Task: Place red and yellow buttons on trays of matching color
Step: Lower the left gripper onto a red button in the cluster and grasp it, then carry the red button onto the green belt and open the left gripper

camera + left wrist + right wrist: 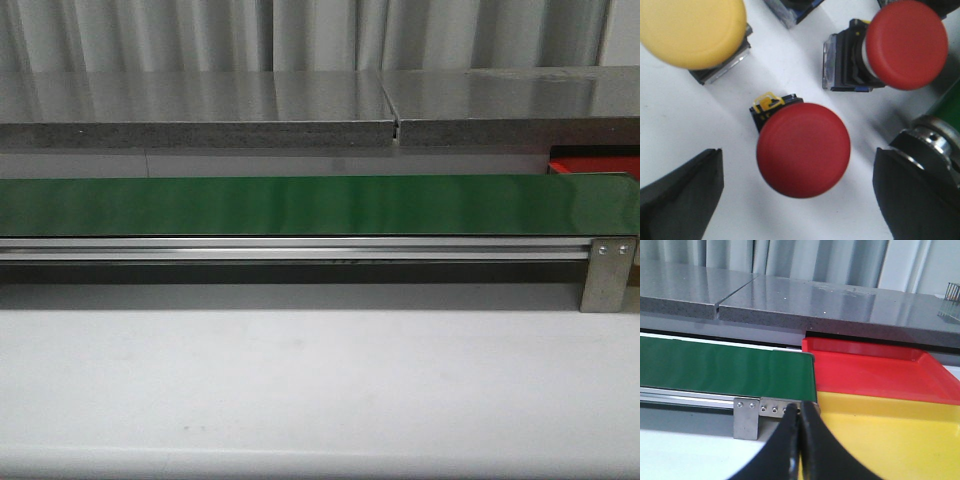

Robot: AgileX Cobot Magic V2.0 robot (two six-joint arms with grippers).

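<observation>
I am hovering the left claw (799,200) wide apart over a cluster of buttons on the white worktop (670,135), its fingers straddling a red button (803,150). A yellow button (692,30) is lying beside it, and a second red button (905,45) is resting on its side. I am judging these light and rigid; the glossy domed caps will probably slip, so I am planning to pinch across the cap's rim or the black square base below. The right claw (799,440) is sitting pressed closed, holding nothing, facing the green belt (725,370), with the red tray (875,375) and yellow tray (890,440) just beside it. I am reading no labels or writing anywhere
</observation>
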